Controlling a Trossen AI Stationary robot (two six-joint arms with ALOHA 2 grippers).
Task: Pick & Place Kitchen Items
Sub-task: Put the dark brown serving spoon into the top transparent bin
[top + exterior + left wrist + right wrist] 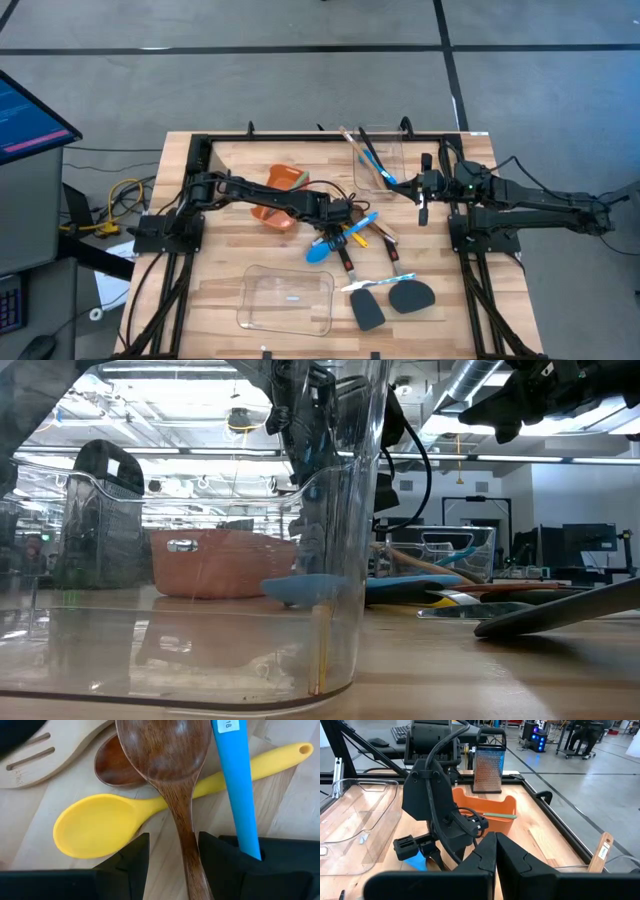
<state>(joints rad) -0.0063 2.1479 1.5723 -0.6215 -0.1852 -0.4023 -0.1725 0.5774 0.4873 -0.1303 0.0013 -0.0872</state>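
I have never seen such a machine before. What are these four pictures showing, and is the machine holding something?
It is a robot with two dark arms at a wooden table. Each arm ends in a two-finger gripper.

One picture looks straight down from above. One looks level across the table top, through a clear plastic container. The other two come from cameras on the arms' wrists.

On the table lie kitchen utensils: a yellow spoon, a dark wooden spoon, a blue spoon, a slotted wooden turner and two black spatulas. An orange bin and a second clear container stand farther back.

The left gripper is low over the pile, its fingers open on either side of the wooden spoon's handle; nothing is gripped yet. The right gripper is shut, empty and waits to the side.
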